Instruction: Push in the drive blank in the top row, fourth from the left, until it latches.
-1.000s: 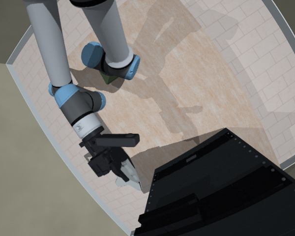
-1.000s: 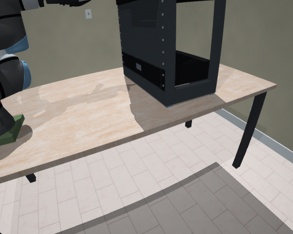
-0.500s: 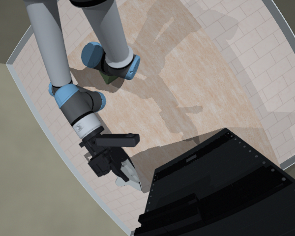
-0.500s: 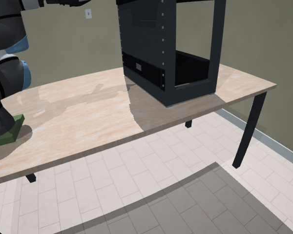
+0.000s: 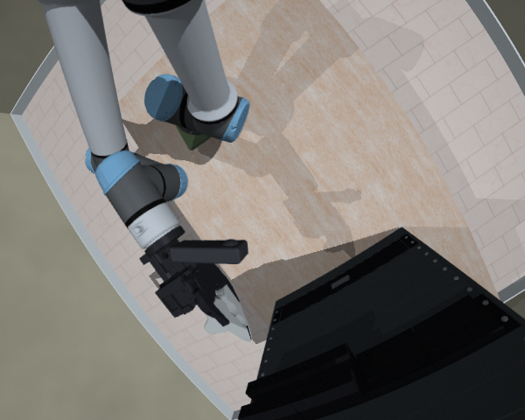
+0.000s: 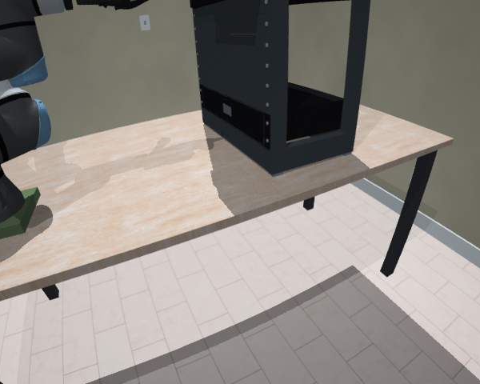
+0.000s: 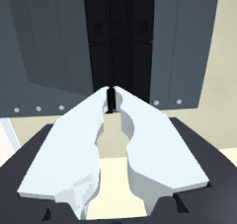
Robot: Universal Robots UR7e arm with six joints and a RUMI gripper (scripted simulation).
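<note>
The gripper (image 7: 111,92) hung just beside the black rack (image 5: 389,289), apart from its front, fingers pressed together on nothing.

A pale wooden table top (image 6: 141,198) on black legs (image 6: 407,210) filled the middle of the exterior view. Behind it ran an olive-drab wall (image 6: 108,70) with a small white wall plate (image 6: 145,22) in the upper left. The floor (image 6: 198,298) below was laid in light beige tiles, with a grey baseboard (image 6: 438,233) along the right. A broad shadow darkened the tiles at lower right.
</note>
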